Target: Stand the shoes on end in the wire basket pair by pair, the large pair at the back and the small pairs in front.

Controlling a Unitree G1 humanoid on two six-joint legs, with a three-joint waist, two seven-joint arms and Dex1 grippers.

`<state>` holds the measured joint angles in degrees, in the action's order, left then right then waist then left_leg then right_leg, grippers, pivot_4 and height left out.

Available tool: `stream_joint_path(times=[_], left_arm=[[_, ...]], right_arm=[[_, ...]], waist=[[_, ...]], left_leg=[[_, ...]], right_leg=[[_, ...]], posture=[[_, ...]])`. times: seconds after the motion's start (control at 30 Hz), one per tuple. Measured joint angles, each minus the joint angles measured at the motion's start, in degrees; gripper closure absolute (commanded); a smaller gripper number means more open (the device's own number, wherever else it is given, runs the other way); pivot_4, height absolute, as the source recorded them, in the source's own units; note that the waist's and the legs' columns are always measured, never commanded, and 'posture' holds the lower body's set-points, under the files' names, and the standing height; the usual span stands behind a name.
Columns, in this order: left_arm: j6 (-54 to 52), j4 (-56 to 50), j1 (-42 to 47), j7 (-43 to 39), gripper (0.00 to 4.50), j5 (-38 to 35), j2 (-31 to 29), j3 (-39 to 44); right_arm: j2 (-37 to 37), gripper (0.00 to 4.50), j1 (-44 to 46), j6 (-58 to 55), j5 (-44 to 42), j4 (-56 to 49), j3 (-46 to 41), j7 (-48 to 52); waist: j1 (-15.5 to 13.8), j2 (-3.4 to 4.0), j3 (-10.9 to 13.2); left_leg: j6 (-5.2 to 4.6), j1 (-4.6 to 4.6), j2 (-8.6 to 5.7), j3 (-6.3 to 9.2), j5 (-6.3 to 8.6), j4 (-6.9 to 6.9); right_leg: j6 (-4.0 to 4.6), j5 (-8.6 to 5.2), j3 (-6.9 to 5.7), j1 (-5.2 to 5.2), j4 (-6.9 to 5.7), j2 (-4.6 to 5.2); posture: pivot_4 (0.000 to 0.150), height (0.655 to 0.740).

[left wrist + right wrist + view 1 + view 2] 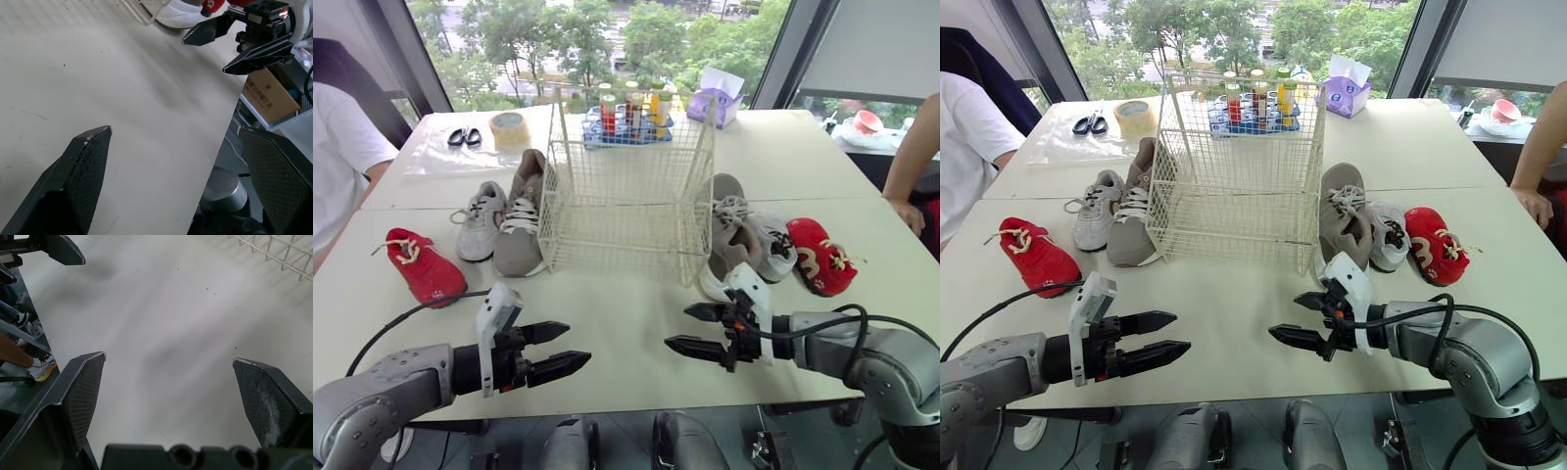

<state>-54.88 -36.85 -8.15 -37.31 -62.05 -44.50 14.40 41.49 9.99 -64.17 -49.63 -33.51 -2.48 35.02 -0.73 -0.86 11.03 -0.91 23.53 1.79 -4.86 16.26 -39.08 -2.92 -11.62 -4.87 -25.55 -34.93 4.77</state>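
Note:
The white wire basket (626, 186) stands empty at the table's middle. To its left lie a large tan shoe (522, 220), a small grey-white shoe (481, 217) and a small red shoe (423, 266). On its right lie the other large tan shoe (729, 235), a small grey-white shoe (771, 245) and a red shoe (820, 257). My left gripper (578, 343) hovers open over the table's near edge, holding nothing. Facing it, my right gripper (676, 327) is open and empty, just in front of the right tan shoe.
Behind the basket stand a blue tray of bottles (628, 116), a tape roll (510, 128), scissors (464, 136) and a tissue box (718, 98). A person in white (337, 147) sits at the left edge. Another person's arm (909, 157) rests at the right.

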Motion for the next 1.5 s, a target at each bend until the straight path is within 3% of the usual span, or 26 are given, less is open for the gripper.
stream_joint_path(times=[0.8,1.0,1.2,1.37,1.5], left_arm=[[1.3,2.0,2.3,2.6,0.23,-0.3,1.1,-0.7],[1.3,3.9,2.8,1.3,0.23,-1.4,0.7,-0.6],[-0.1,6.6,12.6,-4.7,0.23,-4.9,-9.0,3.4],[-3.0,5.9,20.7,-7.1,0.23,-12.4,-15.6,6.0],[-3.5,4.0,21.2,-6.9,0.23,-14.3,-16.3,6.0]], right_arm=[[0.2,0.00,2.1,4.7,5.0,1.3,2.2,1.2],[9.3,0.00,4.4,2.3,2.7,0.7,0.4,7.1],[16.8,0.00,26.4,-1.7,-5.5,4.3,-6.3,12.3],[17.8,0.00,39.6,3.2,5.9,10.4,9.3,17.4],[16.9,0.00,42.8,8.4,14.6,15.1,18.9,22.8]], waist=[[0.0,0.00,0.0],[0.0,0.02,0.0],[0.1,0.08,0.1],[0.4,0.08,0.1],[0.3,0.07,0.1]], left_leg=[[0.00,0.00,0.00,0.00,0.00,0.00],[-0.01,0.01,-0.02,-0.02,0.00,0.00],[0.02,0.09,0.06,0.00,-0.01,0.06],[-0.01,0.70,-0.03,-0.22,-0.03,0.08],[0.09,0.90,-0.08,-0.26,-0.11,-0.05]], right_leg=[[0.02,0.01,0.00,0.00,0.01,-0.02],[0.03,0.02,0.00,-0.01,0.04,0.00],[0.01,0.01,-0.02,-0.23,0.03,-0.14],[0.03,0.08,0.08,-0.82,-0.01,-0.12],[-0.25,0.21,0.08,-0.99,-0.14,-0.10]], posture=[[0.150,0.7400],[0.150,0.7400],[0.150,0.7400],[0.150,0.7400],[0.150,0.7400]])
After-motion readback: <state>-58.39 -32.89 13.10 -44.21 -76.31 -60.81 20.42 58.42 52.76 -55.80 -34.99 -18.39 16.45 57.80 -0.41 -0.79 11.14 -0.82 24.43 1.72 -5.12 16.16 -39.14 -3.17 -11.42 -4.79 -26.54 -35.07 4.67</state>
